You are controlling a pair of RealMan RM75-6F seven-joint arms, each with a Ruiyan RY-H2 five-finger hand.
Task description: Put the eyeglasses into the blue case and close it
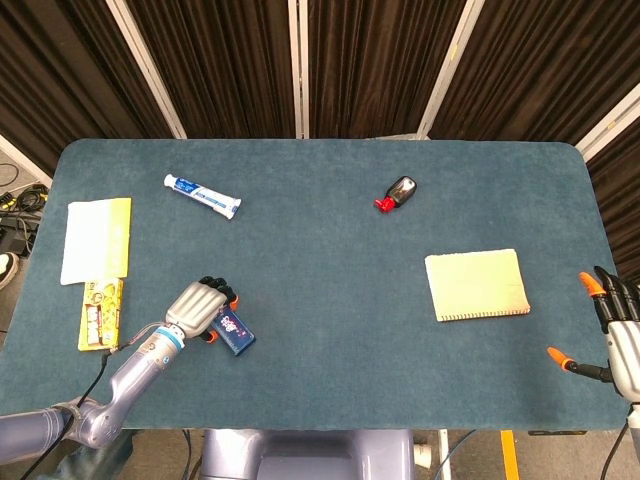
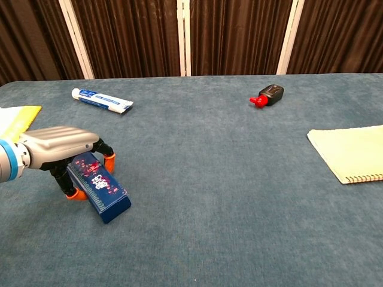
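Note:
The blue case (image 1: 234, 331) with a pink flower print lies closed on the table's front left, and the chest view shows its length (image 2: 105, 191). My left hand (image 1: 197, 305) sits over the case's far end. Its fingers curl down one side and the thumb presses the other side (image 2: 57, 143), so it grips the case. My right hand (image 1: 618, 335) hangs at the table's right edge, fingers apart and holding nothing; the chest view does not show it. No eyeglasses show in either view.
A toothpaste tube (image 1: 202, 196) lies at the back left. A black-and-red bottle (image 1: 397, 192) is at the back centre. A yellow notepad (image 1: 477, 285) sits on the right. A yellow-and-white packet (image 1: 98, 240) and a small snack pack (image 1: 100, 312) lie at the left edge.

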